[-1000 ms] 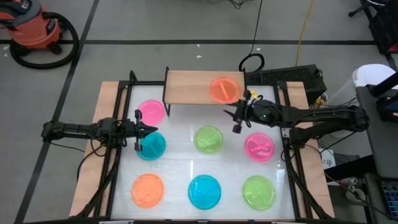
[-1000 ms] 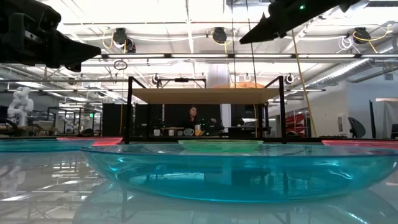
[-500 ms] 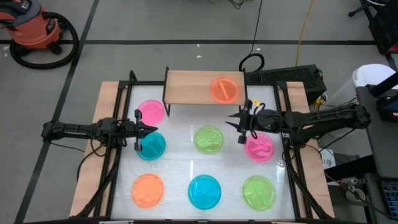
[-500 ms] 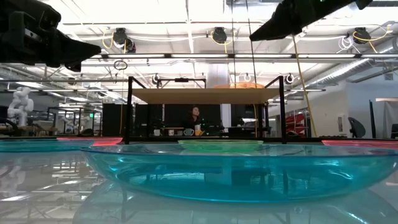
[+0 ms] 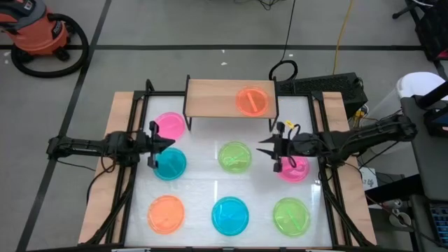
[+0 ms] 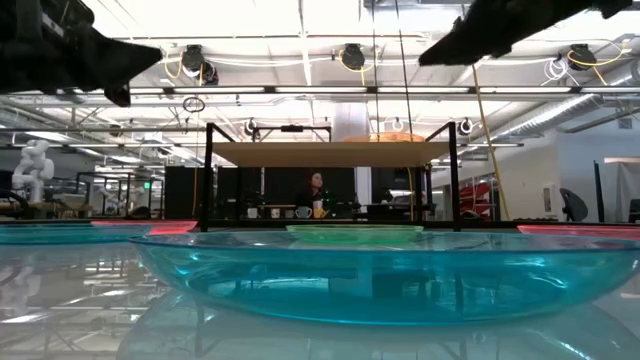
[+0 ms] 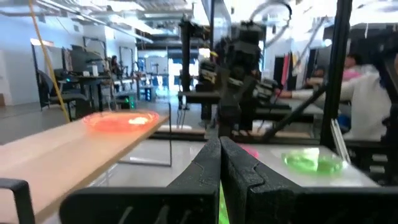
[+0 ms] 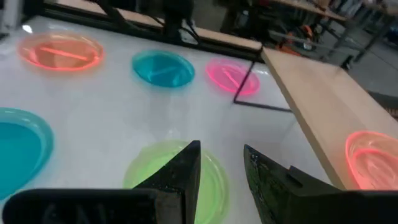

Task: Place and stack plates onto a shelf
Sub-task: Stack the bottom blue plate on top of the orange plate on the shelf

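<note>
One orange plate (image 5: pixel 251 101) is lying on the shelf (image 5: pixel 210 99), at its right end, while seven other plates are resting on the table (image 5: pixel 203 175). The right tool (image 5: pixel 276 150), empty with fingers parted, is hovering just beside the pink plate (image 5: pixel 294 168), between it and the green plate (image 5: pixel 234 156); this arm is nearer to both. The left tool (image 5: pixel 153 146), fingers pressed together and empty, is rising near the blue plate (image 5: pixel 170 164).

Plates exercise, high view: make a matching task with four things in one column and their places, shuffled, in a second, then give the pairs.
Things:
1. orange plate
2. right gripper
3. left gripper
4. blue plate

Places:
a. between a pink and a blue plate
b. on the shelf
c. front row, middle
d. between a green and a pink plate

Pairs: 1-b, 2-d, 3-a, 4-c
</note>
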You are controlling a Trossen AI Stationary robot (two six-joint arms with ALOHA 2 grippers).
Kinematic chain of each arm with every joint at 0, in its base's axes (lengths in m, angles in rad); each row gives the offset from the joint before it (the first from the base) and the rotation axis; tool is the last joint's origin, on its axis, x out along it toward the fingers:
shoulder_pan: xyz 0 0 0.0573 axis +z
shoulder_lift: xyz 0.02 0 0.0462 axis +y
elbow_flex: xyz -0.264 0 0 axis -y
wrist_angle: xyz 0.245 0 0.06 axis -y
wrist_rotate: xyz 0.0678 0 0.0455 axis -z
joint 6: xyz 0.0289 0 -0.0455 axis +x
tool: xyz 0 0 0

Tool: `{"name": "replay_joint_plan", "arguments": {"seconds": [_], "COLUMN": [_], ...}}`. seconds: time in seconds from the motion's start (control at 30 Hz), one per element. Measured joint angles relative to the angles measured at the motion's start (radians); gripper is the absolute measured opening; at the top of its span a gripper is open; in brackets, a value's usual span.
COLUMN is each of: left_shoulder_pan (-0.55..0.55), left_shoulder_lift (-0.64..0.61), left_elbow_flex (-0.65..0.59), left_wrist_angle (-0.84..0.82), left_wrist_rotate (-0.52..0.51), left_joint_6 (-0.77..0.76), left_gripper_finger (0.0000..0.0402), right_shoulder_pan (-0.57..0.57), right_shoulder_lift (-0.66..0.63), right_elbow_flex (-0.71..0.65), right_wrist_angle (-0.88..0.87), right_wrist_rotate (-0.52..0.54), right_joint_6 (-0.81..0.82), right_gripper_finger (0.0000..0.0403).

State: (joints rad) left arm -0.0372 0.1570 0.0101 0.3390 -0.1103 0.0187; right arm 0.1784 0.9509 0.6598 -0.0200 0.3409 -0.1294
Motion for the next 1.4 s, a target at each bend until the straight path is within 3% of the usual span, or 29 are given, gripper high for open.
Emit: {"name": "replay_joint_plan", "arguments": {"seconds": [0.17, 0.37, 0.67, 0.8, 1.0, 1.13, 1.4], "left_shoulder_pan": [0.000, -0.039, -0.194, -0.289, -0.425, -0.488, -0.564], "left_shoulder_lift": [0.001, 0.106, 0.618, 0.853, 1.154, 1.321, 1.600], "left_elbow_flex": [0.031, 0.235, 0.478, 0.548, 0.665, 0.752, 0.923], "left_wrist_angle": [0.040, -0.282, -0.463, -0.388, -0.287, -0.252, -0.255], "left_wrist_rotate": [-0.027, -0.064, -0.222, -0.211, -0.101, -0.085, -0.133], "left_joint_6": [-0.008, 0.005, 0.054, 0.088, 0.054, 0.127, 0.415], "left_gripper_finger": [0.0004, 0.0004, 0.0004, 0.0004, 0.0008, 0.0040, 0.0123], "right_shoulder_pan": [0.055, 0.110, 0.210, 0.240, 0.256, 0.255, 0.256], "right_shoulder_lift": [-0.111, -0.196, -0.210, -0.241, -0.354, -0.420, -0.483], "right_elbow_flex": [-0.005, -0.005, -0.005, -0.021, -0.132, -0.204, -0.279], "right_wrist_angle": [0.002, -0.003, -0.005, -0.002, 0.081, 0.134, 0.227], "right_wrist_rotate": [0.025, 0.025, 0.026, 0.082, 0.170, 0.238, 0.235], "right_joint_6": [-0.007, -0.011, -0.040, -0.041, -0.040, -0.050, -0.072], "right_gripper_finger": [0.0105, 0.0105, 0.0105, 0.0105, 0.0105, 0.0105, 0.0105]}}
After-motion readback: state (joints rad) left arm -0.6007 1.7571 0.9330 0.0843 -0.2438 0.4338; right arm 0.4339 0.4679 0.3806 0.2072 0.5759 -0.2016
